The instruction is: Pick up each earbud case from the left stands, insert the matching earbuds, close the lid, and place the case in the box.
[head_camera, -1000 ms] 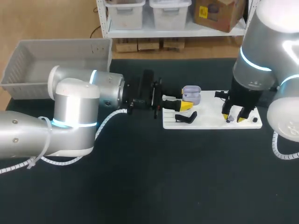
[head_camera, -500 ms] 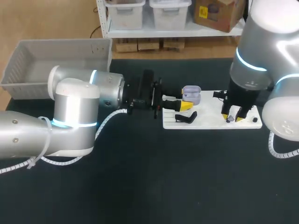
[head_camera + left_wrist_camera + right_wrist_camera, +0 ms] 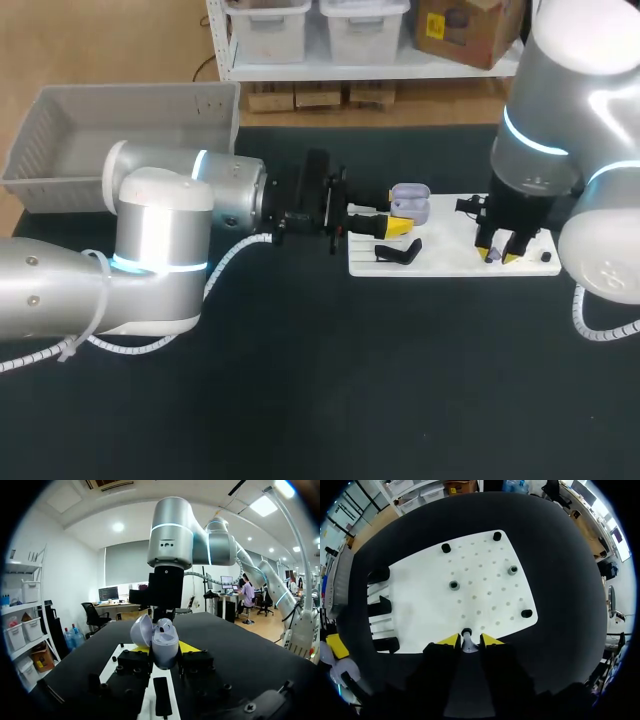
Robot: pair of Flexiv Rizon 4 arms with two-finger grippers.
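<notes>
A lavender earbud case (image 3: 410,204) with its lid up is held over the left end of the white board (image 3: 450,262), and my left gripper (image 3: 396,222) is shut on it. In the left wrist view the case (image 3: 165,647) stands upright between the fingers, lid (image 3: 141,630) tilted back. My right gripper (image 3: 499,254) points down at the board's right end. Its yellow tips close on a small lavender earbud (image 3: 466,643) from both sides, the right gripper (image 3: 469,641) sitting at the board's near edge.
A grey basket (image 3: 60,140) stands at the table's back left. Black stands (image 3: 400,252) occupy the board's left part (image 3: 380,607). Several small pegs (image 3: 453,585) dot the board (image 3: 485,600). My right arm (image 3: 167,540) rises just ahead of the held case.
The right gripper's fingers have drawn together around the earbud. The left arm and the case have stayed put.
</notes>
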